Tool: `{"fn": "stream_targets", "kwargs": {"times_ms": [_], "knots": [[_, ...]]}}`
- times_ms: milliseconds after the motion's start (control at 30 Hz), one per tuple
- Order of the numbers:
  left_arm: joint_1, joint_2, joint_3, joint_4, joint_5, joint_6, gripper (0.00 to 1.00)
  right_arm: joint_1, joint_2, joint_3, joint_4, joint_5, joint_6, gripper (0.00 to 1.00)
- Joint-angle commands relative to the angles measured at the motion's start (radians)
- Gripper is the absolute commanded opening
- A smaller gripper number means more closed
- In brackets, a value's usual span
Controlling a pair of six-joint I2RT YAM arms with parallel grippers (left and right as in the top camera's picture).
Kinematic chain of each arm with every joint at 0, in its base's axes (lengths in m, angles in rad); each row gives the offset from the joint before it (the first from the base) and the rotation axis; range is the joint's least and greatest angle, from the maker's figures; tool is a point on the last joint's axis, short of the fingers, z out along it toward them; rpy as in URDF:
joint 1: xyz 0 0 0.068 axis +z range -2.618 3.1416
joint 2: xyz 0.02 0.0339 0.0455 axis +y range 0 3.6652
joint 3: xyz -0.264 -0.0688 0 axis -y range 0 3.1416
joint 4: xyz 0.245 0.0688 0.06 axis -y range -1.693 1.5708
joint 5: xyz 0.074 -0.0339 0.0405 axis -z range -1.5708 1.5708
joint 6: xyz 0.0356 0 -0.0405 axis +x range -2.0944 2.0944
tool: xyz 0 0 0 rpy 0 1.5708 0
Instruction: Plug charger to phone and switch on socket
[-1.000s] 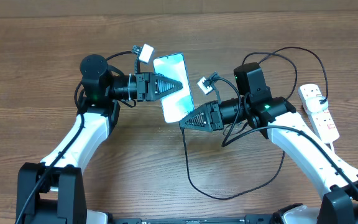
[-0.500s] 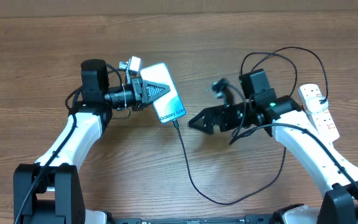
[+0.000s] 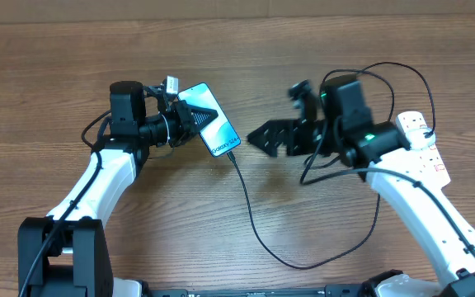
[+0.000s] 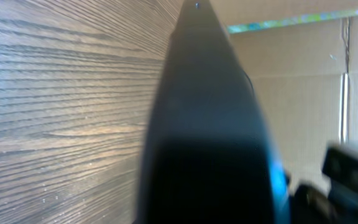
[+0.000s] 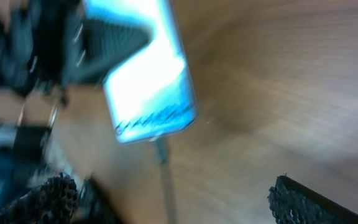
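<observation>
Pinching the phone [image 3: 219, 134], the left fingers [image 3: 196, 114] hold it steady for the charger [image 3: 250, 219], seemingly plugged in. The right fingers [image 3: 266, 134] are spread, empty.

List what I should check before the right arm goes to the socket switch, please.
1. Left jaws shut on phone: ok.
2. Charger tip joined to phone's end: ok.
3. Right jaws open, apart from charger: ok.
4. Socket in view at the right edge: ok.
5. Socket switch position: cannot tell.
</observation>
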Motion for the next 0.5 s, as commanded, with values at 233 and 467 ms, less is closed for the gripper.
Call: {"fn": "stream_targets", "kwargs": {"times_ms": [233, 467], "knots": [[-0.006, -0.006, 0.013, 0.013, -0.024, -0.057, 0.04, 0.276, 0.019, -0.027, -0.020, 0.435, -0.045, 0.94], [-0.006, -0.006, 0.013, 0.052, 0.085, -0.055, 0.04, 0.324, 0.130, -0.027, 0.017, 0.474, -0.045, 0.66]]}}
